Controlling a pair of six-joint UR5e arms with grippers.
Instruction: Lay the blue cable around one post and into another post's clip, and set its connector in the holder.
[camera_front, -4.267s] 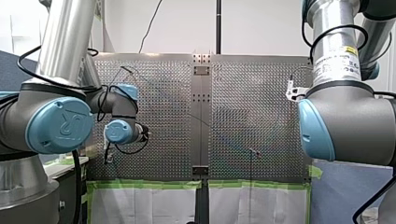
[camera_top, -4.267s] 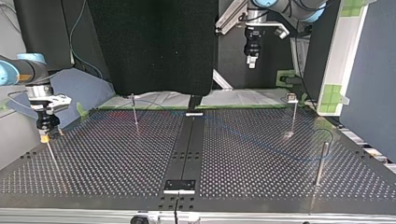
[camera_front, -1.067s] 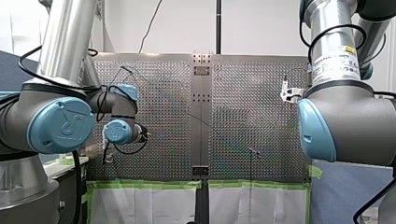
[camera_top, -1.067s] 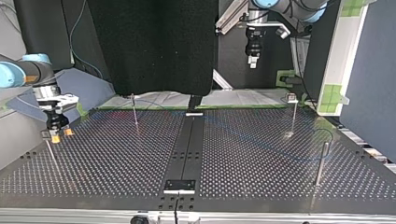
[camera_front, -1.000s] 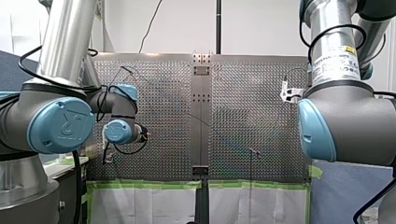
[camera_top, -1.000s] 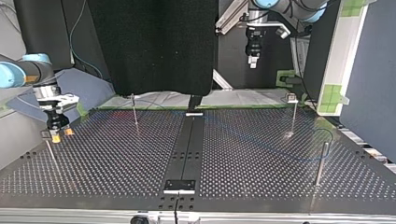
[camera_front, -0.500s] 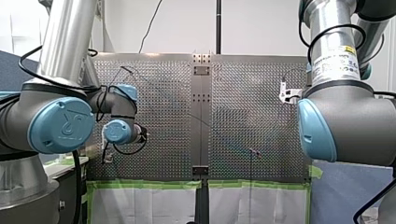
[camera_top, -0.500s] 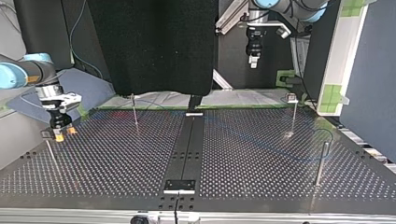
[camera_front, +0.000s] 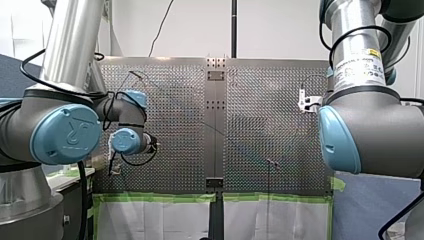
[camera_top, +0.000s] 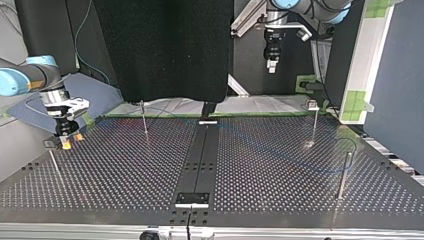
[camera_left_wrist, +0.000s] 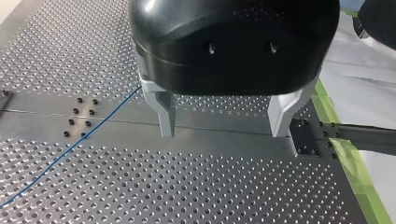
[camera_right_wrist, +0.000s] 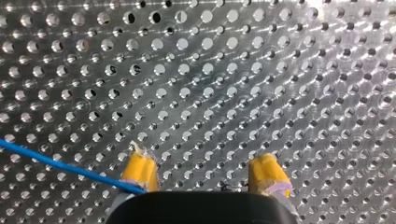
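1. My yellow-padded right gripper (camera_right_wrist: 203, 179) hangs wide open over the perforated metal table (camera_right_wrist: 233, 70).
2. The thin blue cable (camera_right_wrist: 60, 163) lies on it, reaching one pad (camera_right_wrist: 139, 170).
3. My black left gripper (camera_left_wrist: 224, 119) also gapes wide above it.

My right gripper (camera_right_wrist: 201, 170) hangs over the perforated desk (camera_right_wrist: 233, 70), its two yellow-padded fingers (camera_right_wrist: 140, 170) set wide apart, with desk holes showing in the gap. A thin blue cable (camera_right_wrist: 56, 163) lies on the desk and slants in to the outer side of one finger, meeting its pad. That pad's tip looks frayed.
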